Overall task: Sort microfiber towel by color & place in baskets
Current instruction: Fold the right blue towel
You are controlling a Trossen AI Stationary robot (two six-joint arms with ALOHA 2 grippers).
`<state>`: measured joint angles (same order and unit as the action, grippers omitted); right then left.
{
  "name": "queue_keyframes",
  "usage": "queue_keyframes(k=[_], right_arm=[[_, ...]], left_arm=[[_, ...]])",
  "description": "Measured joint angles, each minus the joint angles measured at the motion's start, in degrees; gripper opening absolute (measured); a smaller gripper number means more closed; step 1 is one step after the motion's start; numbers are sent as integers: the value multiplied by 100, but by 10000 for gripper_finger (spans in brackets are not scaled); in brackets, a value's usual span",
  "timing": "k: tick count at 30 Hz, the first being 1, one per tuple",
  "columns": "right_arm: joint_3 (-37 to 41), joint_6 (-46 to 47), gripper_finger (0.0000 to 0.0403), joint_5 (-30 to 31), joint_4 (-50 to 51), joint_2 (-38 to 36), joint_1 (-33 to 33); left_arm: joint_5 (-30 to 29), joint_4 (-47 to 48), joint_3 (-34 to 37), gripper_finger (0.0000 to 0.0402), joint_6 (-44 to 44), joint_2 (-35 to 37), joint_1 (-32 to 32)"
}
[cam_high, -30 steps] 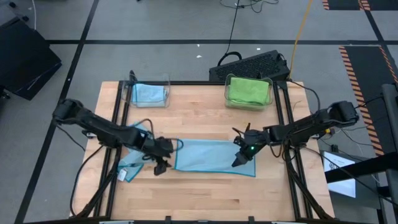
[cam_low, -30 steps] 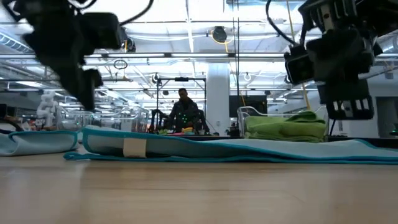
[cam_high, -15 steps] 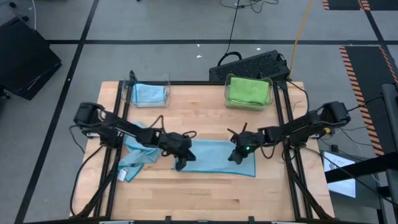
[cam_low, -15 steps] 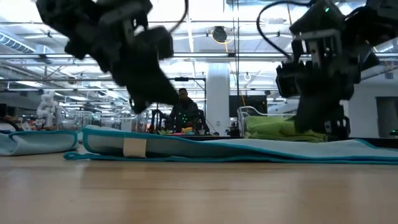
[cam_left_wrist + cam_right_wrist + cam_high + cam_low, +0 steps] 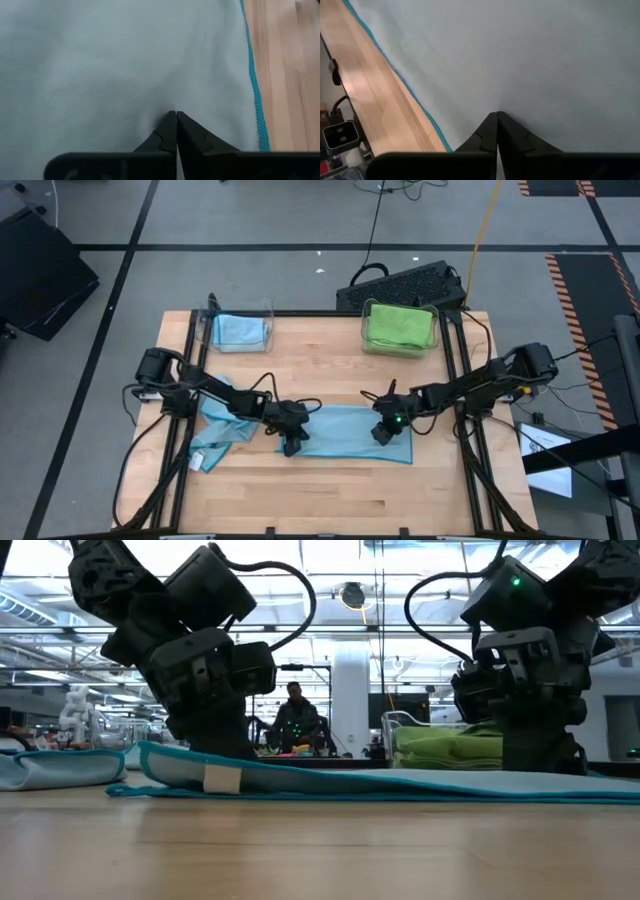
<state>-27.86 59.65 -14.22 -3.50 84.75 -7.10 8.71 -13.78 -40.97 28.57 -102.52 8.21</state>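
Soft blue towel (image 5: 345, 430) flat, rectangular; left gripper (image 5: 291, 445), right gripper (image 5: 380, 434) at it.

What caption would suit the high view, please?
Both end effectors, left and right, are at the spread blue towel.

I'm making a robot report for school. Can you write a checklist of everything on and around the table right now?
Surface: wooden table, bare along the front edge.
Job's things: flat blue towel spread mid-table; crumpled blue towel beside it on the left; left basket holds a blue towel, right basket a green towel.
Clutter: nothing seen on the table.
Grippers: left gripper shut, pressed on the flat towel's left end; right gripper shut, pressed near its right end. Whether cloth is pinched, cannot tell.
Cables: black cables loop along both arms; an orange cable runs on the floor.
Surroundings: dark case behind the table; a person far off.
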Motion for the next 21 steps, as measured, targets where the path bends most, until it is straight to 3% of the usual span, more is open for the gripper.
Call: queue_keyframes(k=[8,13,17,21], right_arm=[[50,-32,1,-367,68,-517,149],[37,304,1,-35,-58,-1029,106],[33,413,1,220,-96,-1006,25],[37,375,1,142,71,-951,25]], left_arm=[[155,204,35,13,458,729,-433],[-214,248,26,5,-16,1239,-572],[-277,347,19,6,-603,1248,-723],[-601,780,26,20,-560,1208,-1190]])
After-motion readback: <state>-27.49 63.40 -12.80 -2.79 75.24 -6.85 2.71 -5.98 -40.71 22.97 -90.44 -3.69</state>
